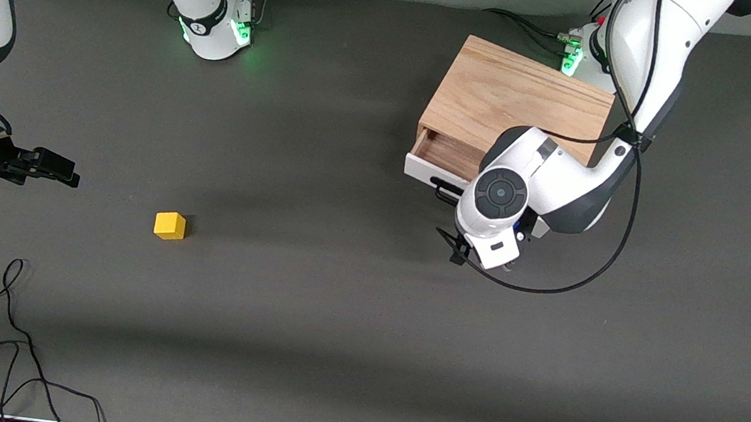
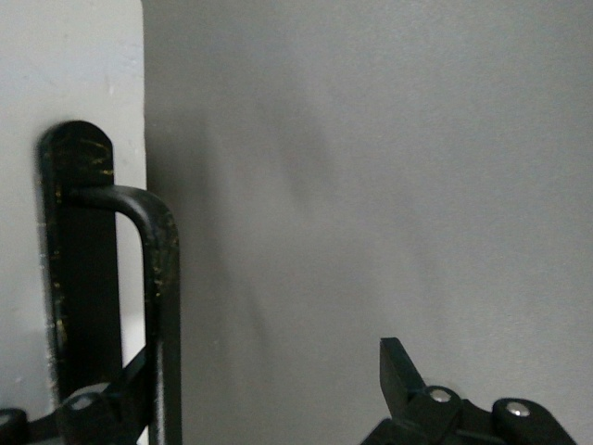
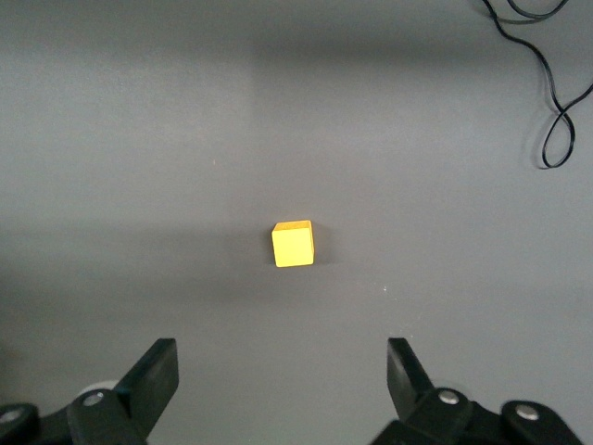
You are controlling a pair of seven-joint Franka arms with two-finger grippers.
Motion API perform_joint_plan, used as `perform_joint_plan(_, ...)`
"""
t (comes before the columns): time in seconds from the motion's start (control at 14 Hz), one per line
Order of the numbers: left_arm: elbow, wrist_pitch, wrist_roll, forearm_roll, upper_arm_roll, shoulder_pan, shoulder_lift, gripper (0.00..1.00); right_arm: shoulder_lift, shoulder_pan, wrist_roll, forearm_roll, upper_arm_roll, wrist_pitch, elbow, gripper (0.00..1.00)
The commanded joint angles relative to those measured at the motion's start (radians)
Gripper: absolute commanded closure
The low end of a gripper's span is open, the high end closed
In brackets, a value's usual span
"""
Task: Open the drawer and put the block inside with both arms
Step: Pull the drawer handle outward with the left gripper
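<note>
Dark grey table (image 1: 330,349) (loose black cable (image 1: 9,338) lying).

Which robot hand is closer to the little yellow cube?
The right gripper. It hovers open near the small yellow cube on the grey table. The left gripper is at the white drawer's black bar handle.

The wooden box (image 1: 521,107) sits on the table (image 1: 333,320) in the upper right of the frame. The drawer (image 1: 440,162) sticks out partly from its lower side. The block (image 1: 170,225) lies at centre left, well apart. 1 loose cable (image 1: 8,345) lies at lower left.
</note>
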Motion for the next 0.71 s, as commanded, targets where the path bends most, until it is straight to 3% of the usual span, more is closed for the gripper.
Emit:
perform_joint_plan(0.0,0.075,0.019,-0.015,0.031,0.006,-0.007,0.062,0.00,-0.017,0.006,0.008,-0.009,-0.004,-0.007,-0.008,0.00)
perform_joint_plan(0.64,0.207,0.037,-0.012,0.055,0.004,-0.015,0.140,0.00,-0.017,0.006,0.008,-0.009,-0.006,-0.007,-0.006,0.00)
